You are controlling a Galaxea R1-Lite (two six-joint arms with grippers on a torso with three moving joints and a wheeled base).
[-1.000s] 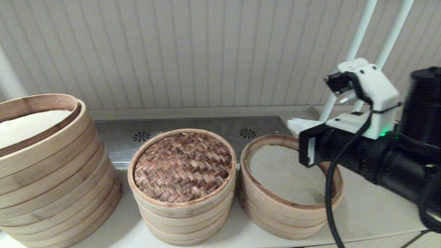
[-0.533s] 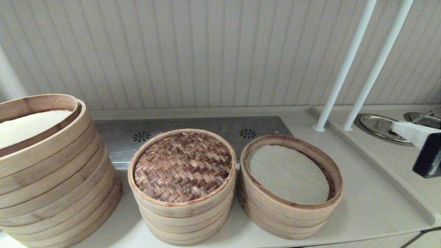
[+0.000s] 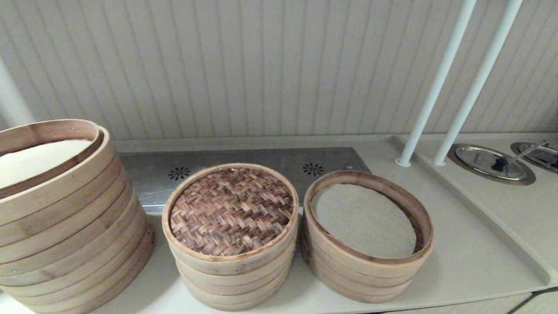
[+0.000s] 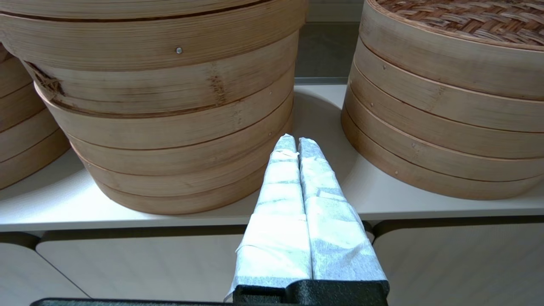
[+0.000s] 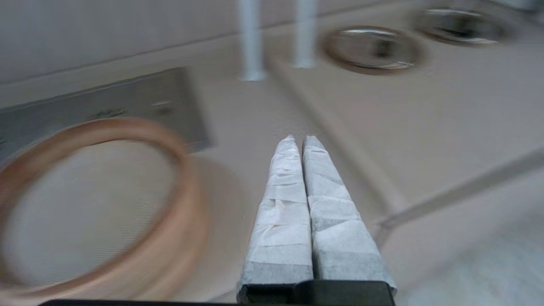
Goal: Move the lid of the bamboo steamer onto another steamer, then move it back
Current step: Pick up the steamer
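The bamboo steamer lid (image 3: 231,211), dark herringbone weave in a pale hoop, rests on the middle stack of bamboo rings; its woven edge (image 4: 463,17) shows in the left wrist view. Right of it stands the other steamer (image 3: 367,235) with a grey-beige cloth liner, also seen as a blurred ring (image 5: 97,204) in the right wrist view. Neither arm shows in the head view. My left gripper (image 4: 296,140) is shut and empty, low at the counter's front edge between the large stack and the middle stack. My right gripper (image 5: 301,139) is shut and empty, right of the cloth-lined steamer, above the counter.
A much larger tall steamer stack (image 3: 56,209) fills the left. A steel vent plate (image 3: 261,168) lies behind the stacks. Two white poles (image 3: 440,83) rise at the right, with round metal lids (image 3: 490,162) set in the raised counter beyond.
The right arm, which covered the cloth-lined steamer's right side a second ago, has drawn back to the right and left the head view. The lid and steamers have not moved.
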